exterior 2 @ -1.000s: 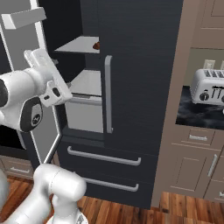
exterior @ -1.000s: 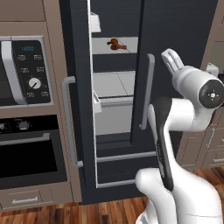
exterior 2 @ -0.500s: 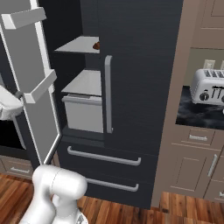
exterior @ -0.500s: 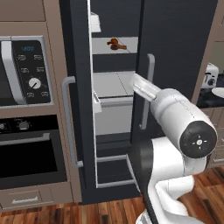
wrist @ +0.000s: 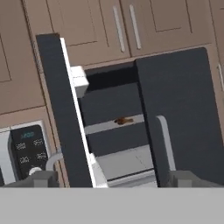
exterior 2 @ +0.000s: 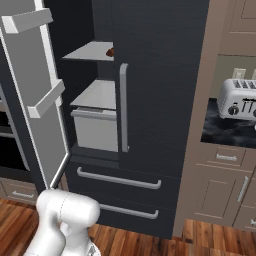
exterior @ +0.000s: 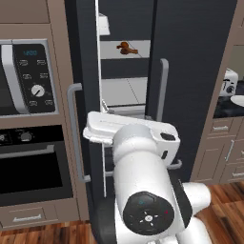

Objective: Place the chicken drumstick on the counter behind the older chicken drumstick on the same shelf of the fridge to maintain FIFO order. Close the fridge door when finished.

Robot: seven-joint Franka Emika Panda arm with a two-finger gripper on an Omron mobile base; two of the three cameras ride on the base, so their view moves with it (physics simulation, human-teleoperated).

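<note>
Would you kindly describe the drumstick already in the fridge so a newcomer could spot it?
Find the tall dark fridge with its left door swung open. On the pale shelf above the white drawer lies the drumstick, a small brown piece, one of two drumsticks seen on that shelf.

matt charcoal fridge (exterior 2: pixel 165 100), veined stone counter (exterior 2: pixel 227 131)

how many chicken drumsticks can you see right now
2. The older chicken drumstick lies on the shelf inside the open fridge. Another lies on the same shelf, right by it.
</note>
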